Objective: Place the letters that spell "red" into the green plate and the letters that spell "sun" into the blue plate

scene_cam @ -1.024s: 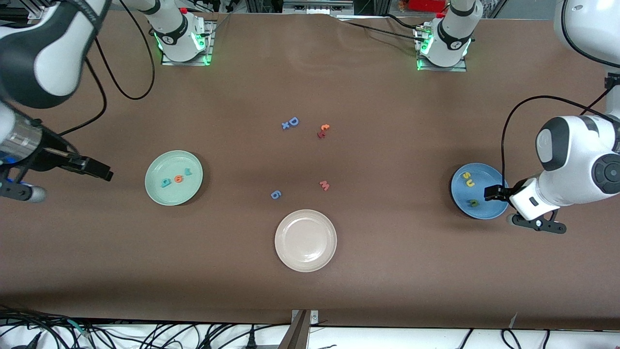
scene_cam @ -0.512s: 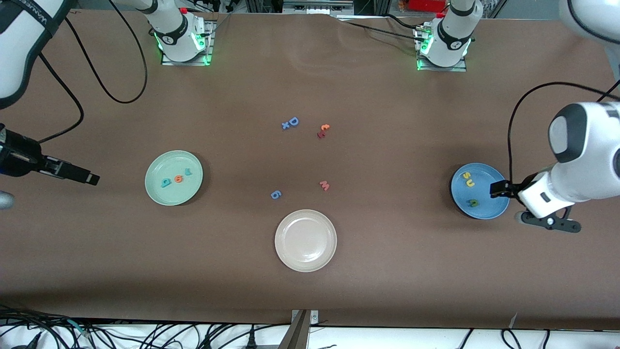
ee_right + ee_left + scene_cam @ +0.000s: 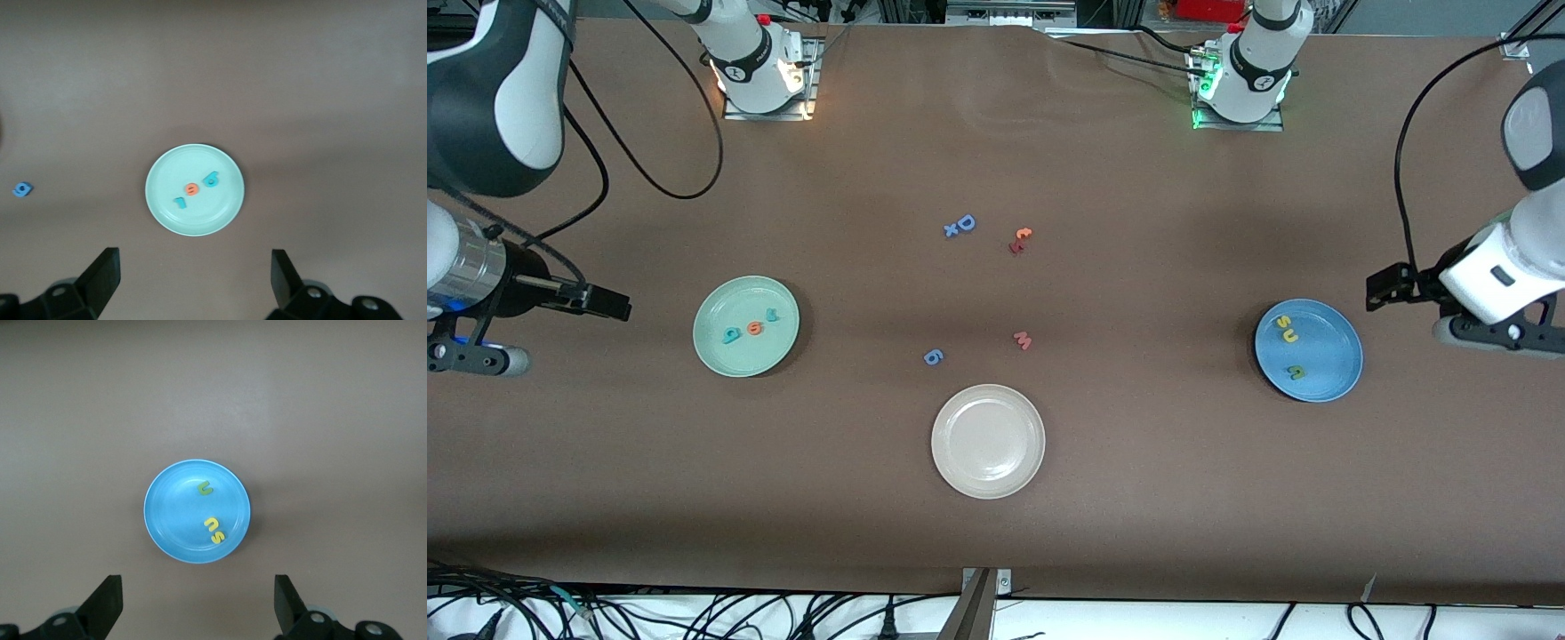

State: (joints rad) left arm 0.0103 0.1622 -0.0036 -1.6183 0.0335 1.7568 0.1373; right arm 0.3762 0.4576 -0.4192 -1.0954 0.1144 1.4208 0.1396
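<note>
On the green plate point(image 3: 711, 351) you've got all three "red" letters sitting in a loose row: teal d point(image 3: 732, 335), orange e point(image 3: 755, 328), teal r point(image 3: 772, 315). Same story down at the left arm's end of the table, where the blue plate point(image 3: 1325, 351) holds the yellow s point(image 3: 1284, 322) and u point(image 3: 1288, 336) close together, with the olive n point(image 3: 1296, 372) apart from them, nearer the front camera.

Taking the beige plate point(image 3: 988, 441) as the landmark: it's empty, and the leftover pieces all lie farther from the camera than it. That's the blue 6 point(image 3: 932, 357) and pink m point(image 3: 1023, 340) just off its rim, then the blue D point(image 3: 960, 225) and a small orange-red pair point(image 3: 1020, 239) well past those.

Both grippers are up in the air with nothing in them. The right gripper point(image 3: 609, 304) hangs off the green plate's outer side, jaws spread wide. The left gripper point(image 3: 1387, 286) is just off the blue plate's outer edge, jaws wide too. In each wrist view the plate sits squarely ahead of the spread fingers, clear of them.

Looks to me like the sorting is done, so nothing left to line up for. If a letter did need a nudge, each arm is already nearest its own plate.
</note>
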